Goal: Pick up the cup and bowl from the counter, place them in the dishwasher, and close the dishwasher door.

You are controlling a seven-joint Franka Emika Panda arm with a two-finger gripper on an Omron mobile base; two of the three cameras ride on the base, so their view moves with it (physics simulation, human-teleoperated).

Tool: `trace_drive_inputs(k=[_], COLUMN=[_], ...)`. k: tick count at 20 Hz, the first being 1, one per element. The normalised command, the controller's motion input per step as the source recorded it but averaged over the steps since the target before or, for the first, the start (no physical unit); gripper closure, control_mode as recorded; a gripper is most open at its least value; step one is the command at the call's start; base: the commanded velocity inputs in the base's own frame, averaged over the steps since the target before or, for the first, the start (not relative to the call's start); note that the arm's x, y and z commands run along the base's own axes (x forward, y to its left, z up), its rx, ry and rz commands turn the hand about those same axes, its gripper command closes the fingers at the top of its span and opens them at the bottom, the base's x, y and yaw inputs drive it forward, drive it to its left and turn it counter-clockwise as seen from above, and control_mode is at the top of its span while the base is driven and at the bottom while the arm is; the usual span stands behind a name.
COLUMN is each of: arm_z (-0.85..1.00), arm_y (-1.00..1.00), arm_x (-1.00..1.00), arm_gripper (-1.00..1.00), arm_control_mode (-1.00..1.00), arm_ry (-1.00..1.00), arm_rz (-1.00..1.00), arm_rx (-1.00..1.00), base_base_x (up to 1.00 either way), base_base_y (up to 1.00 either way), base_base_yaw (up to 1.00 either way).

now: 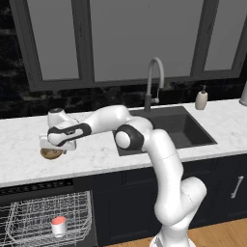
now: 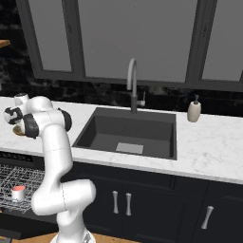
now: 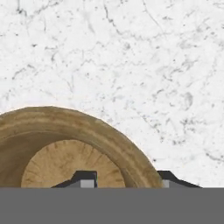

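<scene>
Reaching low over the white marble bench (image 1: 96, 154), the hand (image 3: 127, 178) is being held directly above the golden-brown wooden bowl (image 3: 65, 148), which is sitting on the bench beneath it. In the hand view, one dark fingertip (image 3: 84, 178) is being shown inside the bowl and the other just outside its rim, so that the bowl's wall is being straddled; whether the wall is actually being pinched cannot be told. From the left base view, the bowl (image 1: 50, 154) is being glimpsed just under the hand (image 1: 57, 144), near the bench's front edge. Below the hand, the dishwasher (image 1: 46, 212) is standing open, its white wire rack (image 1: 29, 217) being pulled out, and the cup (image 1: 58, 225), white with a red top, is resting upright in that rack. Well off to the hand's side, the dark sink (image 1: 178, 128) and a beige soap dispenser (image 1: 201, 99) are being seen.
</scene>
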Motion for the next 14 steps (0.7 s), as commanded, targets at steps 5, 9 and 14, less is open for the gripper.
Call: trace_drive_inputs(k=[5,9,14], arm_z=[-0.10,-0.20,-0.28], arm_y=[-0.02,-0.53,-0.77], arm_x=[0.00,-0.14,-0.35], arm_gripper=[1.00,1.00,1.00], arm_control_mode=[-1.00,-1.00,-1.00], arm_ry=[0.00,0.00,0.00], arm_rz=[-0.02,-0.01,-0.03], arm_rx=[0.00,0.02,0.04], base_base_x=[0.00,0.00,0.00], base_base_y=[0.00,0.00,0.00], base_base_yaw=[0.00,0.00,0.00])
